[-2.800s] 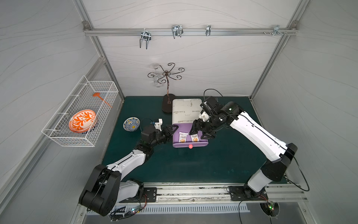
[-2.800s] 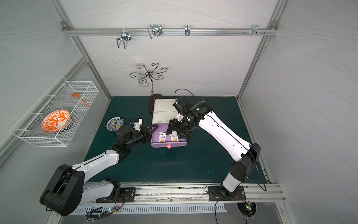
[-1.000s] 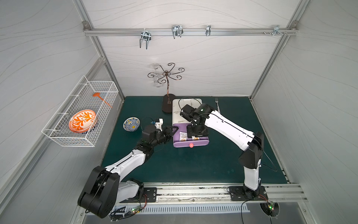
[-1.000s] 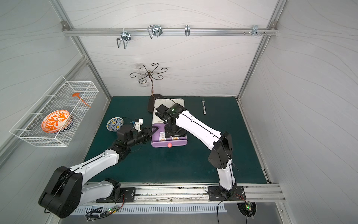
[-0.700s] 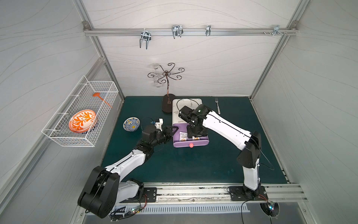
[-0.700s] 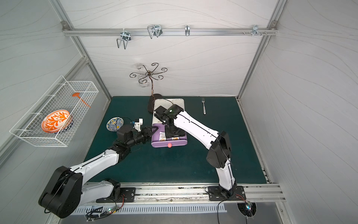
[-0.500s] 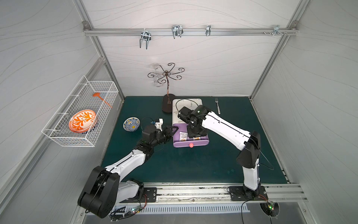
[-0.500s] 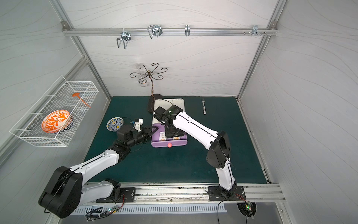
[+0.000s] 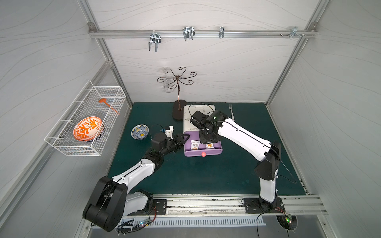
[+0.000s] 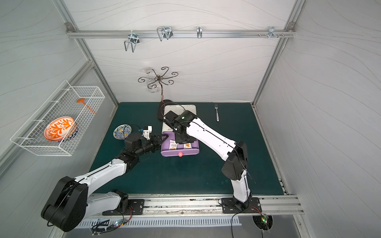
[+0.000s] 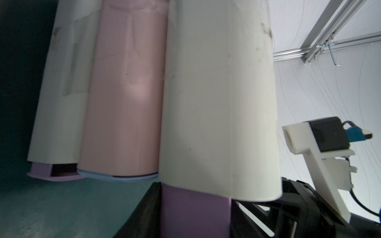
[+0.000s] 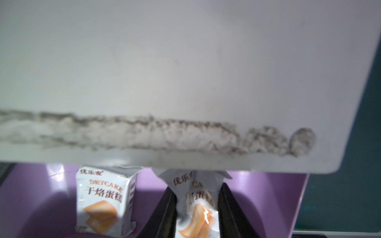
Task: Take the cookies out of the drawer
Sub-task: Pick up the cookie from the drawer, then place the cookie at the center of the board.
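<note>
The purple drawer (image 9: 203, 152) (image 10: 179, 152) stands pulled out of the white cabinet (image 9: 199, 110). Two white cookies packets printed with an orange biscuit lie in it: one on the left (image 9: 194, 144) (image 12: 103, 199), one on the right (image 9: 209, 145) (image 12: 198, 191). My right gripper (image 9: 208, 141) (image 12: 196, 208) reaches down into the drawer, and its black fingers (image 12: 164, 214) press both sides of the right packet, crumpling it. My left gripper (image 9: 184, 139) (image 11: 194, 216) is shut on the drawer's left side wall (image 11: 194, 204).
A blue patterned bowl (image 9: 139, 131) sits left of the left arm. A metal cup stand (image 9: 177, 107) rises behind the cabinet and a fork (image 9: 231, 112) lies to its right. A wire basket (image 9: 61, 142) on the left wall holds an orange plate.
My right gripper has narrowed its jaws onto the right-hand packet in the drawer. The left gripper and the drawer have stayed where they were.
</note>
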Tool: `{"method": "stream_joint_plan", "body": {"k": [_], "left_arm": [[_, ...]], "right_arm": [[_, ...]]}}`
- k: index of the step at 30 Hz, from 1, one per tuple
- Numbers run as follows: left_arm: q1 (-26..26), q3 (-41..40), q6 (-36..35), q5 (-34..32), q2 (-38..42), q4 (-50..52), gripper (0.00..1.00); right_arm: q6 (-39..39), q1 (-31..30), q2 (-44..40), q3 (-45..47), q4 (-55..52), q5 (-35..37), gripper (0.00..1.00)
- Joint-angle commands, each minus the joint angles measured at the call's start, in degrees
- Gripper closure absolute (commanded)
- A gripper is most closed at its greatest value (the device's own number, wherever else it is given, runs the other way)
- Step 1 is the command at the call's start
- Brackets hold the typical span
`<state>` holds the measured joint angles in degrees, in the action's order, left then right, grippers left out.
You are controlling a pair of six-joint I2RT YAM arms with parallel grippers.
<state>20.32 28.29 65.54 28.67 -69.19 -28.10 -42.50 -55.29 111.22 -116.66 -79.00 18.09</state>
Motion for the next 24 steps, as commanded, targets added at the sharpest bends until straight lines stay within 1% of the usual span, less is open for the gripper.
{"method": "stream_joint_plan", "body": {"k": [1, 5, 9, 11, 13, 17, 24], "left_arm": [[0.3, 2.5, 0.3, -0.9, -1.0, -2.8, 0.55], [0.3, 2.6, 0.3, -0.9, -1.3, -2.9, 0.55], [0.3, 2.8, -0.1, -0.9, -1.5, -2.6, 0.55], [0.3, 2.8, 0.0, -0.9, -1.8, -2.7, 0.55], [0.3, 2.9, -0.1, -0.8, -1.9, -2.7, 0.55], [0.3, 3.2, -0.3, -0.7, -2.1, -2.3, 0.55], [0.3, 3.7, -1.0, -0.3, -2.2, -1.3, 0.55]], "right_arm": [[0.6, -0.3, -2.7, -1.6, -0.6, -0.5, 0.65], [0.3, -0.3, -4.1, -2.7, -1.0, 0.0, 0.66], [0.3, 0.0, -5.4, -7.6, -3.6, 0.6, 0.65], [0.4, 0.9, -6.3, -9.8, -5.2, 0.5, 0.64], [0.4, 3.3, -8.4, -9.9, -6.2, -0.7, 0.63], [0.8, 9.0, -13.2, -5.5, -6.4, -1.5, 0.63], [5.0, 20.3, -20.7, 10.7, -1.5, -3.3, 0.61]]}}
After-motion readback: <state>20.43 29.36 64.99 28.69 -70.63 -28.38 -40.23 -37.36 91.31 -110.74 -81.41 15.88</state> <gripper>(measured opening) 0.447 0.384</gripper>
